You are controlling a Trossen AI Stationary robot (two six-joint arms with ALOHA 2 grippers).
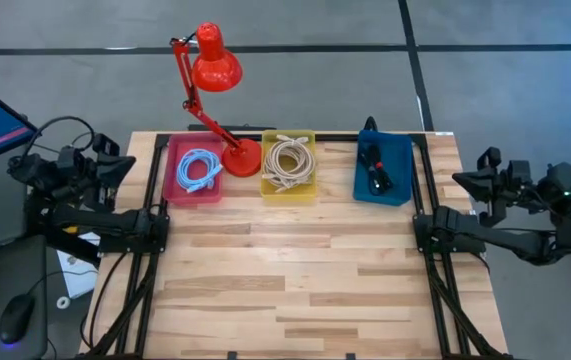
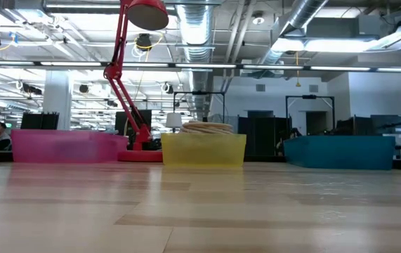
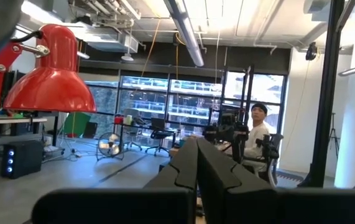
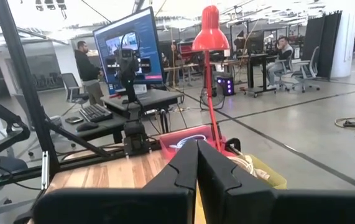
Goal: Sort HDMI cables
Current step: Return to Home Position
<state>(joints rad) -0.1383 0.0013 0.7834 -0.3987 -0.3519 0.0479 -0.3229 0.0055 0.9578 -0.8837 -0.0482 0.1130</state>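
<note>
While both arms wait at the outer sides of the wooden table [image 1: 295,290], you have every cable in view lying in one of three bins lined up along the far edge. Your left gripper [image 3: 195,144] sits at the table's left edge toward the far corner, its two dark fingers pressed together with nothing between them. Your right gripper [image 4: 197,146] sits at the right edge, also pressed together and holding nothing.

You see the light blue HDMI cables [image 1: 198,170] coiled inside the pink bin [image 1: 170,172], the leftmost of the three. The beige HDMI cables [image 1: 288,163] fill the yellow bin [image 1: 288,195] in the middle, and from table height their coils rise a little above its rim. The black HDMI cables [image 1: 375,170] lie lengthwise in the blue bin [image 1: 397,165] on the right, against its left half.

You also have a red desk lamp [image 1: 215,60] whose round base stands between the pink and yellow bins, just beside both, with its shade reaching out beyond the far edge. The near half of the table is bare wood.
</note>
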